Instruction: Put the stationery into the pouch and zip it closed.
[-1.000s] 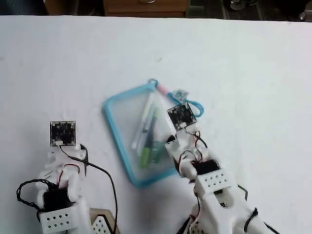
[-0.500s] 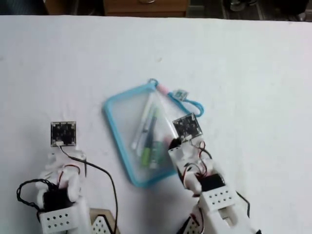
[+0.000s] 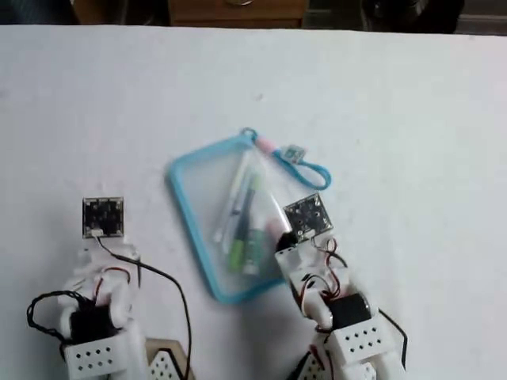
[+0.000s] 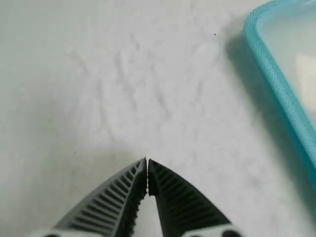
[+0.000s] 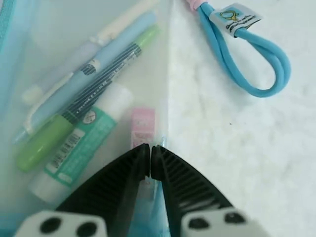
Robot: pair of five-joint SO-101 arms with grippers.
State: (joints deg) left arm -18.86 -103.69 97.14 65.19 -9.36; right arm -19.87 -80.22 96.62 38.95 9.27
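A clear pouch (image 3: 202,186) with a blue border lies flat mid-table. Inside it are pens (image 3: 238,207), a green marker (image 5: 42,148), a teal glue stick (image 5: 79,143) and a pink eraser (image 5: 142,126). A blue strap loop (image 5: 256,59) trails from its far corner. My right gripper (image 5: 149,150) is shut, its tips over the pouch's right edge just above the eraser, with nothing held. My left gripper (image 4: 147,163) is shut over bare table, left of the pouch's blue edge (image 4: 281,89).
The white table (image 3: 396,103) stretches open to the far side and both sides of the pouch. A dark cable (image 3: 170,285) runs from the left arm's base near the front edge. Wooden furniture (image 3: 238,9) stands beyond the table's far edge.
The right arm has drawn back along the pouch's right edge toward the table's near edge. The left arm and the pouch have stayed still.
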